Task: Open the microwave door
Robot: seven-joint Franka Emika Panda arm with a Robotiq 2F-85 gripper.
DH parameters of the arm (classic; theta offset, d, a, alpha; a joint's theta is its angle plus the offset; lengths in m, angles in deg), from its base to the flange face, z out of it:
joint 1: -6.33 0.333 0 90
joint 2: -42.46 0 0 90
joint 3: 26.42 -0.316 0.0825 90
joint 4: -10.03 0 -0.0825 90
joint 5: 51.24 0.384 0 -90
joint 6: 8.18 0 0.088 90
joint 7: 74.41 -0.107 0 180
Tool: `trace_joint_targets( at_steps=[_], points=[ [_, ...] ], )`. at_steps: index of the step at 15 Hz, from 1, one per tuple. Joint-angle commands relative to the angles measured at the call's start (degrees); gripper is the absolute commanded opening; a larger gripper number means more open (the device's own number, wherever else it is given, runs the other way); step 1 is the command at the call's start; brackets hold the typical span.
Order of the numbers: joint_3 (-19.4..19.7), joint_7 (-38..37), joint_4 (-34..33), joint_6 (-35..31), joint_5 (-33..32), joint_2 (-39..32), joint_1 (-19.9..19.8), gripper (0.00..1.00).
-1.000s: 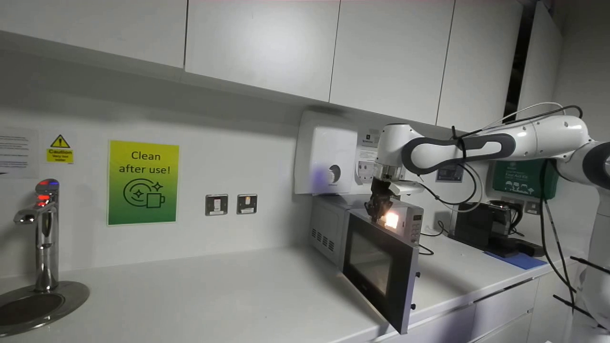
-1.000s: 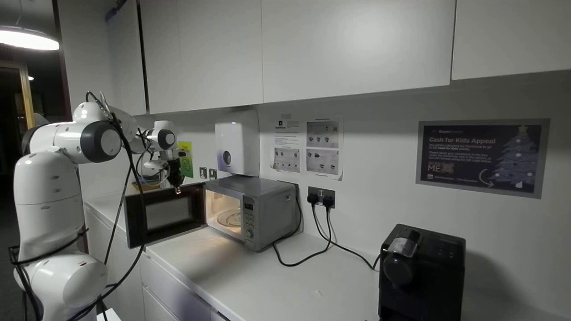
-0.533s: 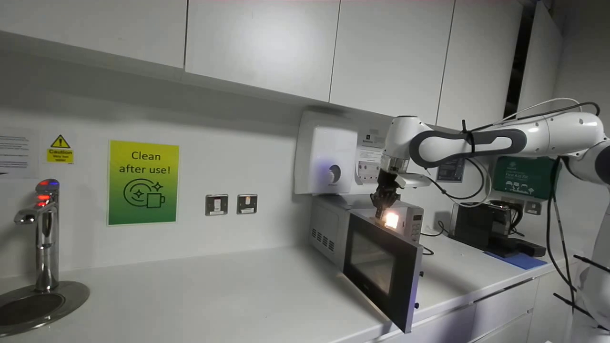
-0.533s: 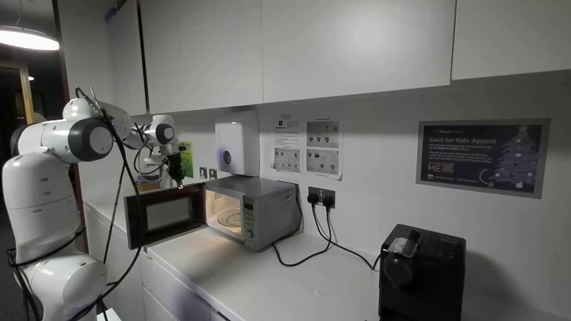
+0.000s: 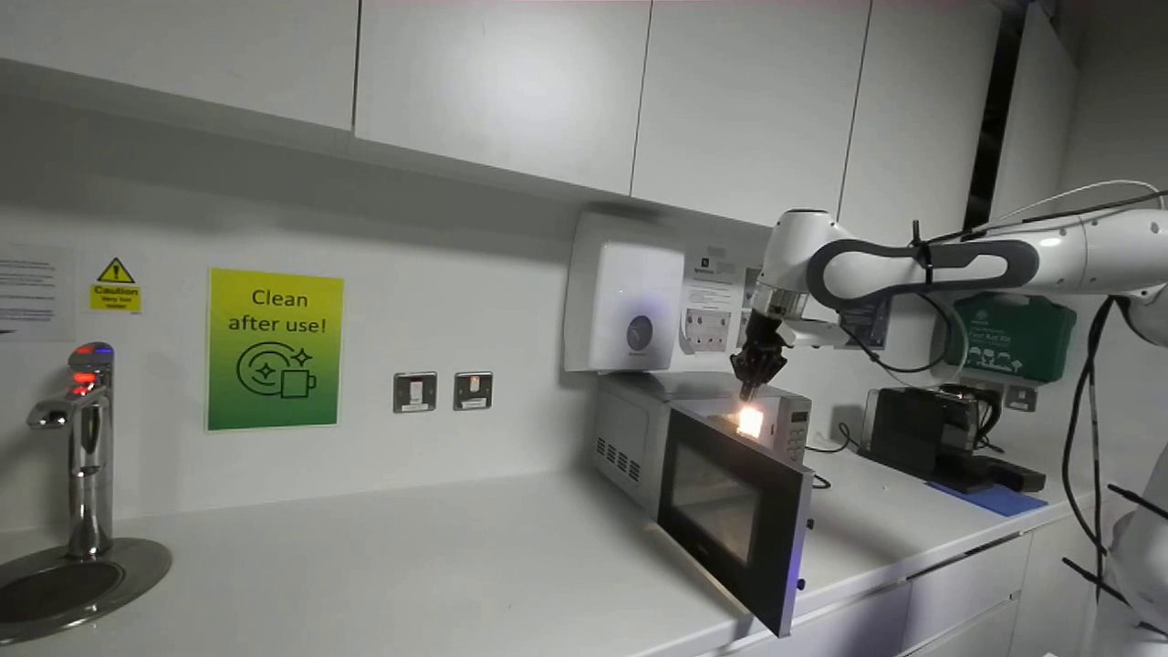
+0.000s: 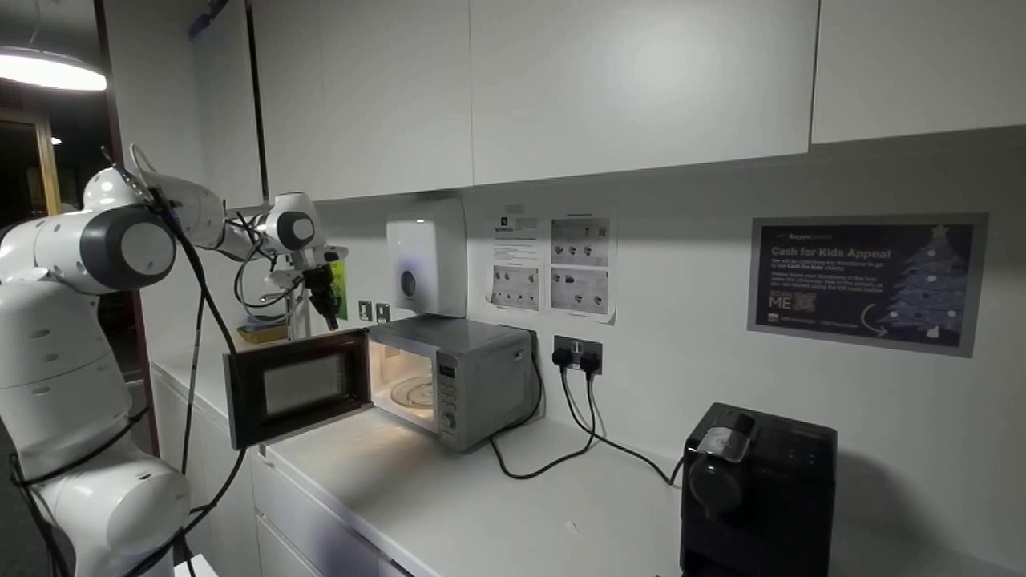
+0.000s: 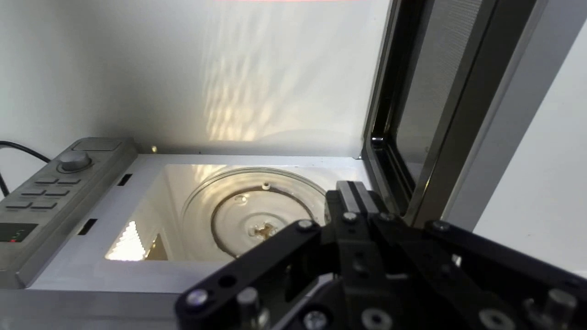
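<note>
The door (image 5: 735,522) stands wide open, hinged to the microwave (image 6: 481,385) on the surface (image 6: 457,513); likely light, stiff and easy-swinging, its window (image 5: 714,502) perhaps fragile, so best held by the free edge (image 5: 794,557); the tool (image 7: 354,189) is pressed together, empty

My Panda arm (image 6: 72,336): glossy white, rounded links
Joint ring (image 6: 104,248): dark grey around a white cap
Black cable (image 6: 194,259): thick, draped over my links
White cable (image 5: 1095,185): thin, arching on top
Cable tie (image 5: 926,265): black, tail poking up
Wrist collar (image 5: 778,303): silvery bare metal
Robotiq gripper (image 7: 354,187): black linkage; I see silver screws (image 7: 305,223), fingers (image 7: 348,197) striped pale grey
</note>
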Motion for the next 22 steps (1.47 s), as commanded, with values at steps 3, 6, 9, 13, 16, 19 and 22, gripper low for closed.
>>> trace_joint_targets(
  at_steps=[3, 6, 9, 13, 16, 19, 22],
  points=[
    [0.77, -1.0, 4.35, 0.55, -0.98, 6.35, -2.91, 0.0],
    [1.2, -0.1, 5.6, 0.61, -1.41, 8.25, -4.39, 0.0],
    [2.26, 2.08, 7.16, 1.03, -1.04, 10.38, -5.47, 0.0],
    [4.3, 6.13, 9.0, 1.15, 0.14, 13.48, -6.24, 0.0],
    [6.05, 9.79, 10.16, 0.84, 0.76, 15.86, -6.73, 0.0],
    [7.99, 12.86, 11.35, 0.76, 1.69, 18.1, -6.95, 0.0],
    [10.24, 16.21, 12.84, 0.62, 3.86, 20.23, -6.82, 0.0]
  ],
)
